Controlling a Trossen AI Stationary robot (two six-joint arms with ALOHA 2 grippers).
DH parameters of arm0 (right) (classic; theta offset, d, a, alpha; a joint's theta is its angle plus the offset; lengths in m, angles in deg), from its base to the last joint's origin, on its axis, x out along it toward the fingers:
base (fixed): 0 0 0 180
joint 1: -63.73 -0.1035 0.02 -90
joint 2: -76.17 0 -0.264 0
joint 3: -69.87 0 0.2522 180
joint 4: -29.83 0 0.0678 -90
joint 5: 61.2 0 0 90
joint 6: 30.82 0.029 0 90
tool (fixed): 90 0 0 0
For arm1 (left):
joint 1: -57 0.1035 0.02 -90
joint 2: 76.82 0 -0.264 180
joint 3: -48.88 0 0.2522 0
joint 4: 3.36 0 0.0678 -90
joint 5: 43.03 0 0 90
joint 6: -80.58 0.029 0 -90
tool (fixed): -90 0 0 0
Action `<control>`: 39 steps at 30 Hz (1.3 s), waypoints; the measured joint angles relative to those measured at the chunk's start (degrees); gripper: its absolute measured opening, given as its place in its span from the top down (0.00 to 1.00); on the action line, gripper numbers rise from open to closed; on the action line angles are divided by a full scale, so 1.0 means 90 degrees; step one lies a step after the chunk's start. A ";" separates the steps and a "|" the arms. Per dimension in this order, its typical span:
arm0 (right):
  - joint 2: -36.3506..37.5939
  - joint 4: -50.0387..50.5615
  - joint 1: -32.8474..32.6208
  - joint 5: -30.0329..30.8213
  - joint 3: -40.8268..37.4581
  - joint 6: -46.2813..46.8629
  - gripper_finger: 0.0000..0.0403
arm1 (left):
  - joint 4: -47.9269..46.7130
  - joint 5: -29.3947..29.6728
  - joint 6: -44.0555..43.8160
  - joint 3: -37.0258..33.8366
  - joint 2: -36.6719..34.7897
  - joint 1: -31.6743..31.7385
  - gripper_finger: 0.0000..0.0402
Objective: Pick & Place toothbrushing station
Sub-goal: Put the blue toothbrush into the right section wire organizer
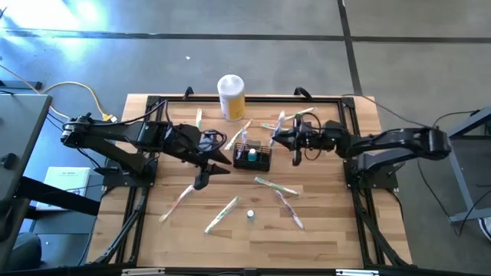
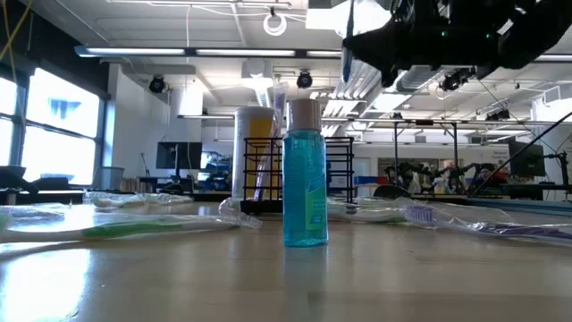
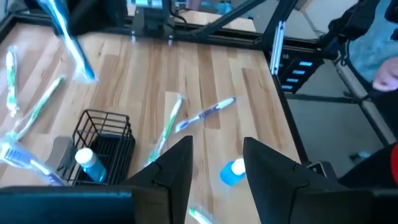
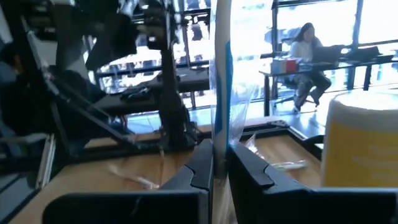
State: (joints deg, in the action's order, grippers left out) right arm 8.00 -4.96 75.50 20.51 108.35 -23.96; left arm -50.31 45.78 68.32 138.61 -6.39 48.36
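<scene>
The toothbrushing station [image 1: 254, 158] is a small black wire basket at the table's middle, with a blue bottle [image 3: 92, 163] and a wrapped toothbrush standing in it; it also shows in the left wrist view [image 3: 106, 134] and the low view [image 2: 340, 174]. My left gripper [image 1: 202, 182] hovers to the basket's left, open [image 3: 217, 146], nothing between its fingers. My right gripper [image 1: 296, 150] is just right of the basket, shut [image 4: 219, 165] on a wrapped toothbrush [image 4: 221, 81] that stands upright.
A tall yellow-and-white canister [image 1: 231, 96] stands behind the basket. Wrapped toothbrushes [image 1: 275, 186] [image 1: 222, 213] [image 1: 178, 201] lie on the front half of the table, with a small blue bottle [image 1: 250, 215] upright among them. A person [image 4: 305, 43] sits at a desk beyond the table.
</scene>
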 joint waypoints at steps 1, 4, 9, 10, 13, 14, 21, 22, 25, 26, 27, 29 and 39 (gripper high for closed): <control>-0.0152 -0.0089 0.0017 -0.0076 -0.0003 -0.0066 0.95 | 0.0046 0.0026 0.0022 0.0000 0.0000 0.0000 0.66; -0.0645 -0.0342 0.0018 -0.0122 -0.0006 -0.0156 0.95 | 0.0052 0.0229 0.0050 0.0000 0.0002 0.0000 0.66; -0.1353 -0.1041 0.0116 -0.0381 -0.0008 -0.0067 0.95 | 0.0046 0.0412 0.0134 0.0000 0.0002 0.0005 0.66; -0.1457 -0.1077 0.0124 -0.0382 -0.0008 -0.0062 0.95 | 0.0046 0.0419 0.0185 0.0000 0.0002 0.0005 0.66; -0.1691 -0.1154 0.0126 -0.0204 -0.0066 0.0010 0.95 | 0.0034 0.0497 0.0326 0.0000 0.0002 0.0005 0.66; -0.1724 -0.1312 0.0124 -0.0139 -0.0131 0.0042 0.95 | 0.0033 0.0519 0.0362 0.0000 0.0002 0.0005 0.66; -0.1748 -0.1996 0.0129 0.0235 -0.0754 0.0093 0.95 | -0.0042 0.0580 0.0551 0.0000 0.0002 0.0006 0.66; -0.1737 -0.2038 0.0129 0.0239 -0.0757 0.0093 0.95 | -0.0044 0.0653 0.0570 0.0000 0.0002 0.0029 0.66; -0.1739 -0.2092 0.0126 0.0238 -0.0735 -0.0001 0.95 | -0.0041 0.0674 0.0671 0.0000 0.0002 0.0225 0.66; -0.1743 -0.2109 0.0127 0.0240 -0.0701 -0.0067 0.95 | -0.0041 0.0644 0.0669 0.0000 0.0002 0.0299 0.66; -0.1740 -0.2102 0.0129 0.0245 -0.0657 -0.0100 0.95 | -0.0039 0.0583 0.0669 0.0000 0.0002 0.0396 0.66; -0.1730 -0.1964 0.0133 0.0252 -0.0611 -0.0110 0.95 | -0.0035 0.0466 0.0667 0.0000 0.0005 0.0583 0.66; -0.2148 -0.2030 0.0158 0.0210 -0.0615 -0.0165 0.95 | 0.0100 -0.0245 0.0610 -0.0005 0.0385 0.0925 0.66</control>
State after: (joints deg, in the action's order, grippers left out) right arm -11.34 -23.24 76.92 22.40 102.81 -25.44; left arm -49.42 43.58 73.81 138.57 -2.93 56.68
